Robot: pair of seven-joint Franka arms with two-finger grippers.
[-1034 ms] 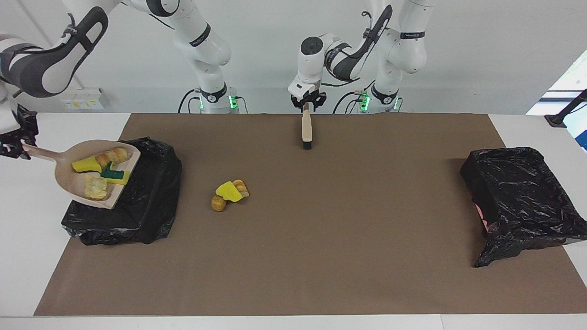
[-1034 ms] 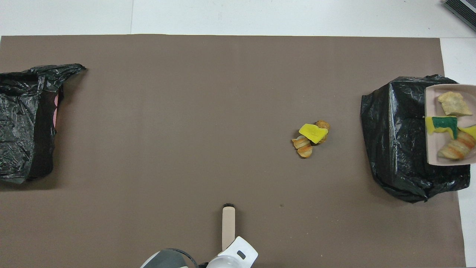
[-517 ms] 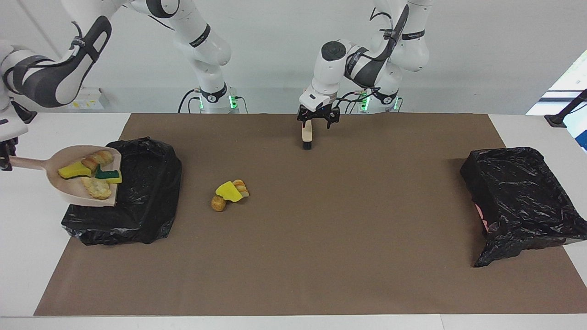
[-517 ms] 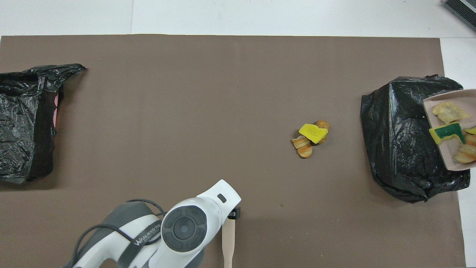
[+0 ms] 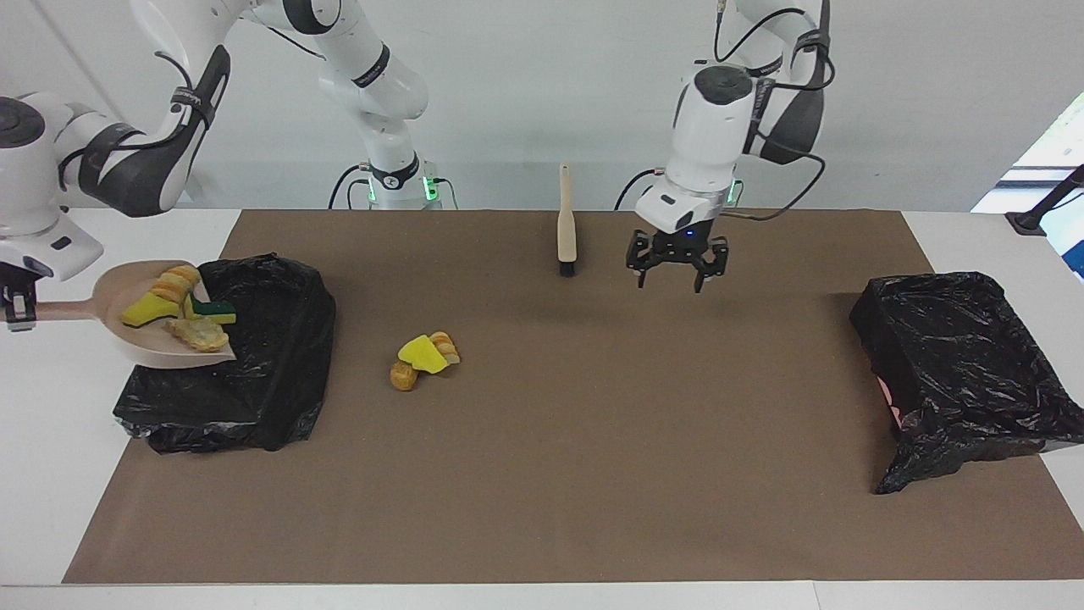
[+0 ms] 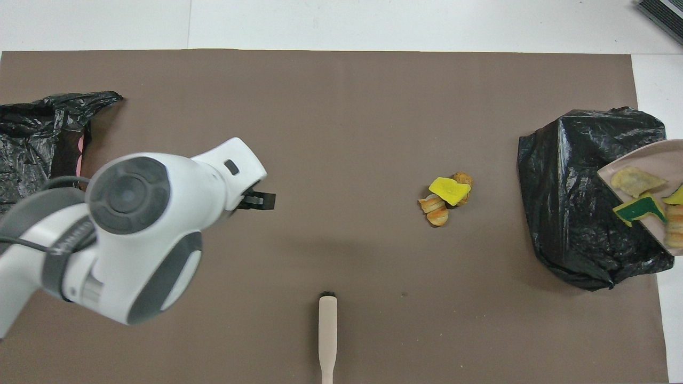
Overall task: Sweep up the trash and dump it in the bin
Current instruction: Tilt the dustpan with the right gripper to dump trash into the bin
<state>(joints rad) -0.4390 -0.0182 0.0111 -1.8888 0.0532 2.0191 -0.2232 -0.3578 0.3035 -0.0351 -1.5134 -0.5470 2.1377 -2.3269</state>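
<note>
A beige dustpan (image 5: 135, 318) (image 6: 653, 181) carries several trash pieces (image 5: 174, 309) (image 6: 637, 205) and tilts over the rim of the black-lined bin (image 5: 262, 364) (image 6: 576, 213) at the right arm's end. My right gripper (image 5: 17, 307) is shut on its handle. More trash (image 5: 423, 356) (image 6: 445, 197) lies in a small pile on the mat beside that bin. The brush (image 5: 566, 229) (image 6: 327, 333) lies alone at the mat's robot edge, bristles pointing away from the robots. Toward the left arm's end from it, my left gripper (image 5: 673, 280) hangs open and empty over the mat.
A second black-lined bin (image 5: 957, 356) (image 6: 32, 160) stands at the left arm's end of the table. The brown mat (image 5: 593, 474) covers most of the white table. In the overhead view the left arm's wrist (image 6: 139, 234) hides part of the mat.
My left gripper opened, let go of the brush and rose, swinging toward the left arm's end. The brush now lies free. The right arm tipped the dustpan further over the bin.
</note>
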